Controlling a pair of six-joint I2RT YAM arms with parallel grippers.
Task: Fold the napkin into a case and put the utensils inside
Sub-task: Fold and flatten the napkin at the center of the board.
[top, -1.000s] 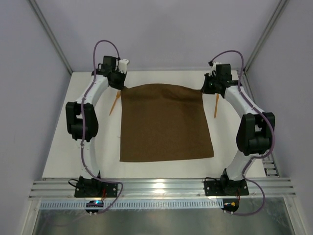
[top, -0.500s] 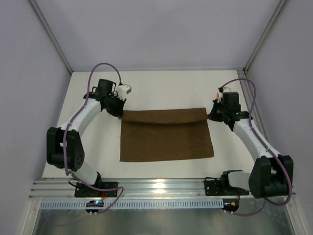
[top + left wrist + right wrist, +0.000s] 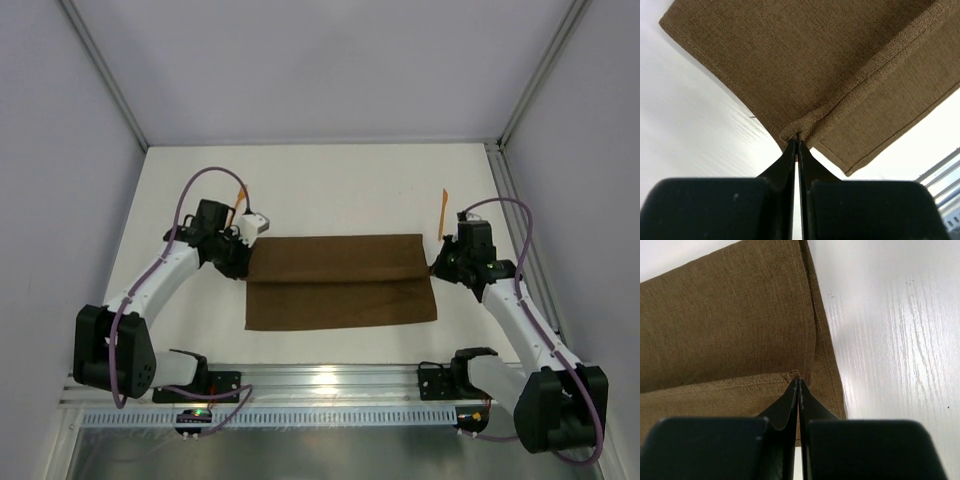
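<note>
Top external view: the napkin (image 3: 340, 283) lies flat on the white tabletop (image 3: 330, 190) between the two arms, doubled over. Its upper layer stops short of the near edge, so a strip of the lower layer shows.

The left end effector (image 3: 243, 262) sits at the left end of the upper layer's hem, and the right end effector (image 3: 437, 268) sits at the right end. In the left wrist view the black fingers (image 3: 790, 160) are pressed together, with a small bunch of hem nipped at their tips. In the right wrist view the fingers (image 3: 807, 400) likewise meet on the corner of the upper layer.

One of the utensils (image 3: 442, 212) lies on the tabletop just beyond the right end effector, clear of the cloth. The other utensil (image 3: 240, 197) shows as an orange sliver beyond the left end effector, partly hidden by the arm.
</note>
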